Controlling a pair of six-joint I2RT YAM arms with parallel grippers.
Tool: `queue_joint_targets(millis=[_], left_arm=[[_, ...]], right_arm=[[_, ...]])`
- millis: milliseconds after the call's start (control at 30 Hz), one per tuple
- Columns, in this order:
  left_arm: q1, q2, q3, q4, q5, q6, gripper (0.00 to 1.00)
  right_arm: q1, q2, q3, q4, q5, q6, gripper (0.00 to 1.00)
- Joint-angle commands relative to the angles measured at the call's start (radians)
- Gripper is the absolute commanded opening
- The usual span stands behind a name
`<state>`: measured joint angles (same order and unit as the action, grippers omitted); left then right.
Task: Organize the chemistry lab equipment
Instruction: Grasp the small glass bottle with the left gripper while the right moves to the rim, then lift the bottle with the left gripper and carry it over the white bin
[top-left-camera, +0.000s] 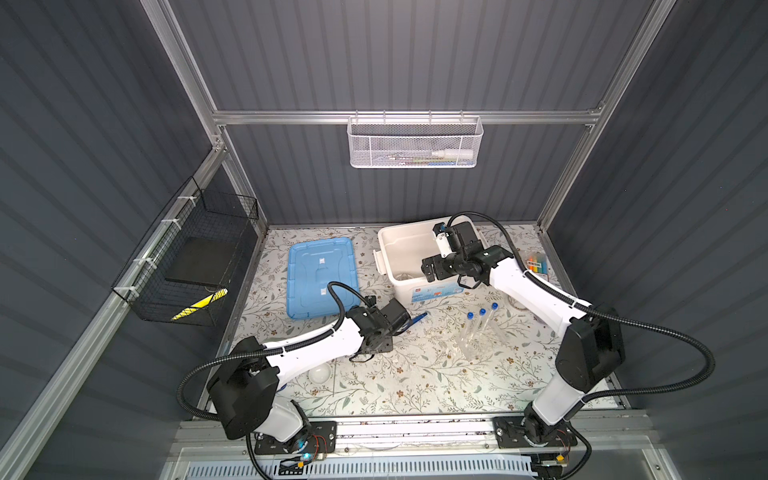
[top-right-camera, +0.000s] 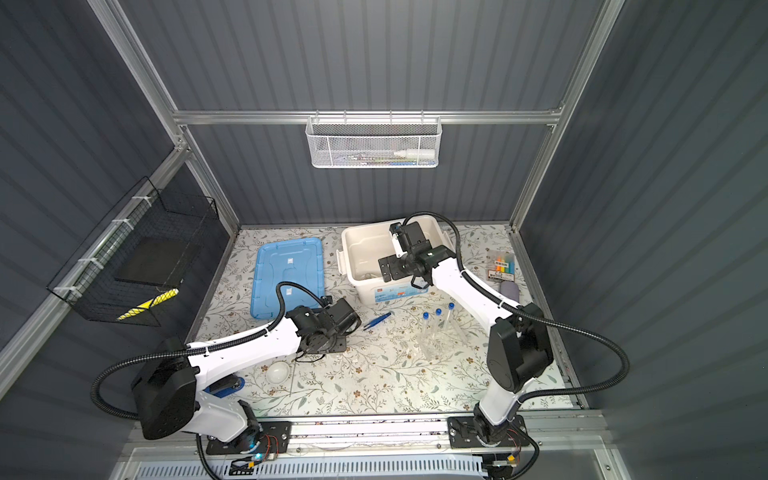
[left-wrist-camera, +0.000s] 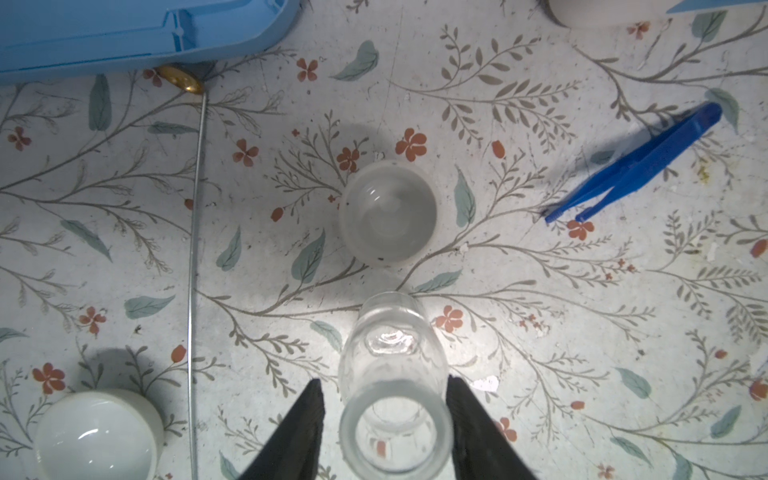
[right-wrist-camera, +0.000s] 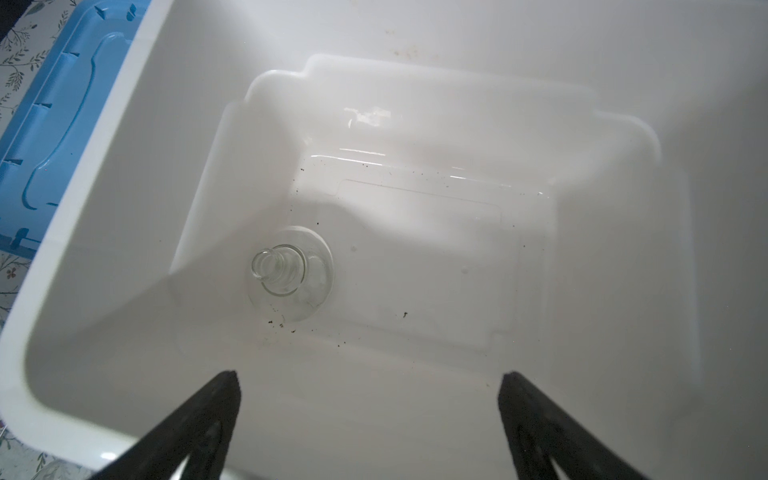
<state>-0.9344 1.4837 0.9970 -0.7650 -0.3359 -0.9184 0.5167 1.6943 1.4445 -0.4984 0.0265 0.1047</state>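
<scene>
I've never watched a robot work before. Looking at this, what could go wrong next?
The left hand straddles a clear glass bottle, with a gap showing on one side. An off-centre squeeze might tip the slick glass toward the small white dish close by. Also, a glass flask sits in the white bin, so a careless drop there could chip glass on glass.

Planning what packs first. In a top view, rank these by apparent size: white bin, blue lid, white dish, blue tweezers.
1. White bin and blue lid: about alike, unranked.
2. White dish: broader than the tweezers.
3. Blue tweezers: slightly longer but far slimmer, so smallest in area.
</scene>
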Motion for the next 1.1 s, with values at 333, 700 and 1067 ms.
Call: queue_joint_targets(millis=[333, 700, 1067], left_arm=[[0.016, 0.017, 0.034, -0.007, 0.018, 0.042, 0.42], [0.019, 0.032, 0.047, -0.012, 0.024, 0.054, 0.41], [0.019, 0.024, 0.062, -0.019, 0.019, 0.068, 0.33]], right_arm=[[-0.01, -0.034, -0.018, -0.002, 0.011, 0.005, 0.99], [-0.011, -0.031, -0.024, -0.002, 0.008, 0.007, 0.99], [-0.016, -0.045, -0.041, 0.008, 0.011, 0.007, 0.99]])
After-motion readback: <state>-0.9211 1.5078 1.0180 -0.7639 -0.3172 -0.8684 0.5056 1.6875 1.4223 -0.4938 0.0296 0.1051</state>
